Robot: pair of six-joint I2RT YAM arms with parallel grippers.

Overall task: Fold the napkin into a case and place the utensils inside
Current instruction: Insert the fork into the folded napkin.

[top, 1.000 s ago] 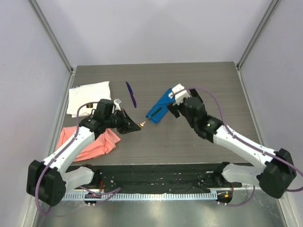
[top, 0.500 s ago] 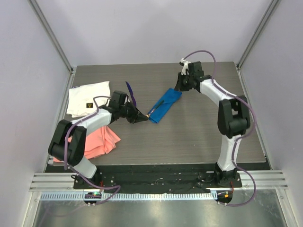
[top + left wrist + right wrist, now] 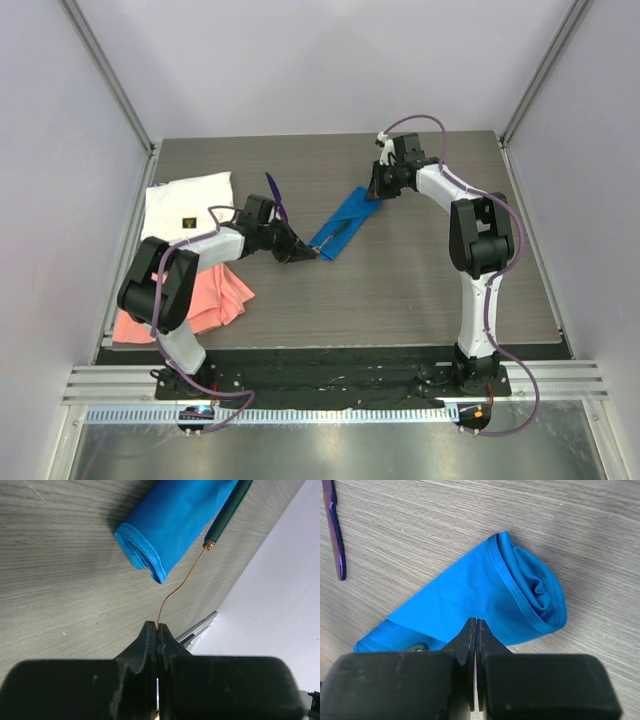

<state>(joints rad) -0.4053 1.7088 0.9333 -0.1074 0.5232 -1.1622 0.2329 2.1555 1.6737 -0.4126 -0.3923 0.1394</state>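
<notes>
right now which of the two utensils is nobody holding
The purple one, lying free. The green-handled one has its thin tan end pinched in the left jaws.

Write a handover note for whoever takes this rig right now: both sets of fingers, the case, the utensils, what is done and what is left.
Left gripper: shut on the thin wire end of the green-handled utensil, whose handle lies along the case.
Right gripper: shut, tips at the case's edge; whether it pinches cloth is unclear.
Purple utensil: on the table, apart from the case.
Done: the case is folded.
Left: get both utensils fully inside.
</notes>
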